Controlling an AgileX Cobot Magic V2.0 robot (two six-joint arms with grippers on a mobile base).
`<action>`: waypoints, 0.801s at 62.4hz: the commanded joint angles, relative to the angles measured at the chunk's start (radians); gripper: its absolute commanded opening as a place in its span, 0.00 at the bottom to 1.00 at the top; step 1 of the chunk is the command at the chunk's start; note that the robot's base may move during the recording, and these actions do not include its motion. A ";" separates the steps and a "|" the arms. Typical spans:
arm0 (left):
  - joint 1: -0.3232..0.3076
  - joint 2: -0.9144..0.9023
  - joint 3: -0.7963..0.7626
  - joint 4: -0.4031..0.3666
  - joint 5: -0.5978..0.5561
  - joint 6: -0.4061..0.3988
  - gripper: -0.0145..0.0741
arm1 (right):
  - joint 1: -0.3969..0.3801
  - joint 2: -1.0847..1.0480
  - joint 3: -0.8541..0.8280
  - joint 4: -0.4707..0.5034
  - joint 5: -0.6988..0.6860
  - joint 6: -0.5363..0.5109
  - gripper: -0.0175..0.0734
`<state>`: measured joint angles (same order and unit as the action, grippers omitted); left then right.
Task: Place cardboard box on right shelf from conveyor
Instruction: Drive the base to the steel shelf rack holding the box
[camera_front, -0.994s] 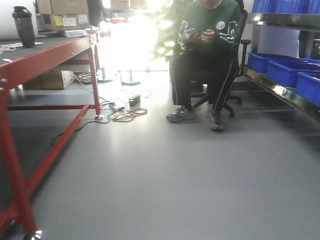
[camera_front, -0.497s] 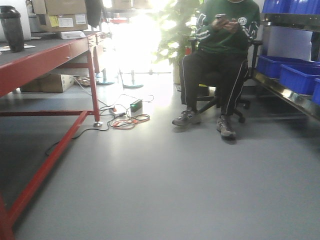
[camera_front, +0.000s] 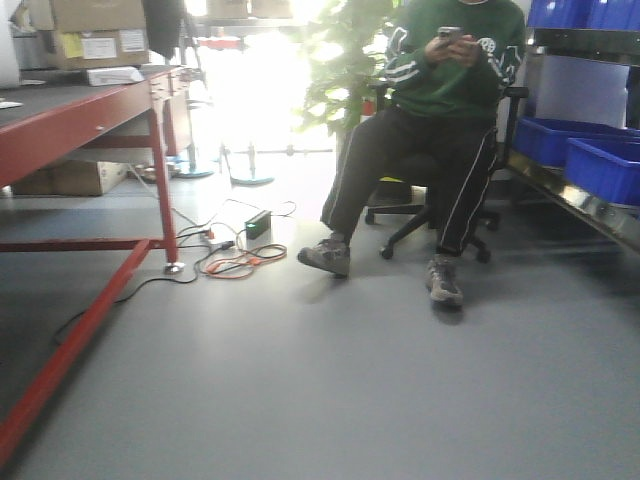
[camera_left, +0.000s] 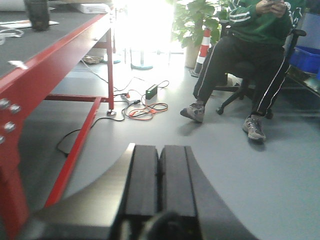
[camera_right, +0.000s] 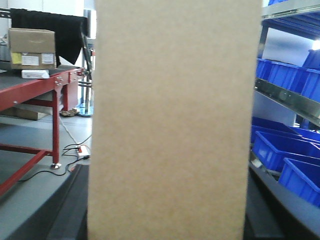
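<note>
The cardboard box (camera_right: 175, 115) is standing upright close in front of the right wrist camera, filling the middle of that view. The right claw (camera_right: 170, 200) is clamping it, with dark fingers (camera_right: 70, 210) showing at both lower sides. Carrying the slim carton on end and clear of any surface is, I judge, keeping it ready to slide onto a level. The right shelf (camera_right: 285, 95) is running along its right, steel lip and blue bins (camera_right: 280, 160) near but not yet reached. The left claw (camera_left: 160, 185) is hanging empty with its fingers pressed together, likely tucked out of the way. Beyond, a red desk (camera_front: 80, 115) is lining the left side and a person (camera_front: 440, 110) is sitting ahead. No conveyor is showing.
</note>
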<state>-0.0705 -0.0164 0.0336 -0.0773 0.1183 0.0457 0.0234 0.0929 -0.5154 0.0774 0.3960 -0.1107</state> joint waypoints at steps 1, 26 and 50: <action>-0.002 -0.005 0.006 -0.006 -0.085 0.000 0.03 | -0.006 0.015 -0.026 -0.001 -0.099 -0.005 0.25; -0.002 -0.005 0.006 -0.006 -0.085 0.000 0.03 | -0.006 0.015 -0.026 -0.001 -0.099 -0.005 0.25; -0.002 -0.005 0.006 -0.006 -0.085 0.000 0.03 | -0.006 0.015 -0.026 -0.001 -0.099 -0.005 0.25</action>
<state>-0.0705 -0.0164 0.0336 -0.0773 0.1183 0.0457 0.0234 0.0929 -0.5154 0.0792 0.3960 -0.1107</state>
